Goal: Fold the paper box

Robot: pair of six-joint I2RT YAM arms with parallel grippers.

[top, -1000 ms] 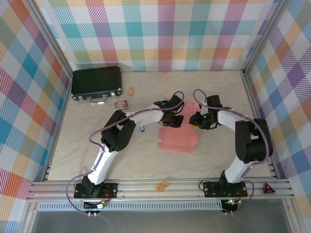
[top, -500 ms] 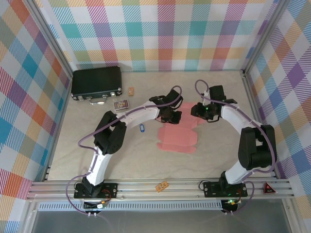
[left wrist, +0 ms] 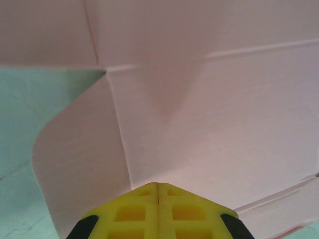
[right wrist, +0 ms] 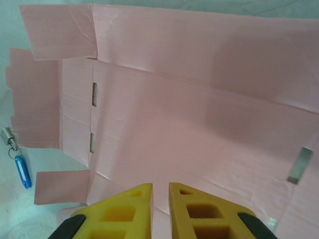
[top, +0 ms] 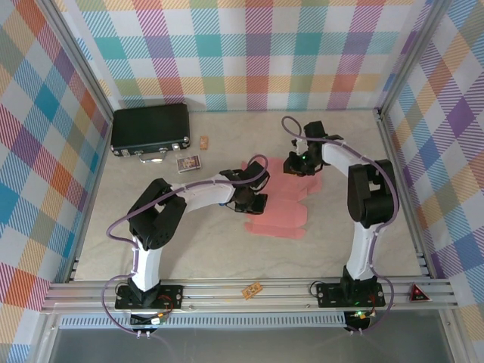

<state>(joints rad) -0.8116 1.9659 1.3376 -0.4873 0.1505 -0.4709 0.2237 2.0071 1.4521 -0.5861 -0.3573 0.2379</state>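
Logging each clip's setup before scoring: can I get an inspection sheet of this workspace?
Surface: beige table, no spills seen.
Job's things: pink box, unfolded, lying as a flat sheet mid-table.
Clutter: black case, closed, far left; card and brown piece near it; blue key tag beside the sheet's edge.
Grippers: left gripper shut, over the sheet, holding nothing; right gripper open by a narrow gap, over the sheet, holding nothing.
Cables: purple cables looped along both arms.
Surroundings: plaid walls, metal frame.
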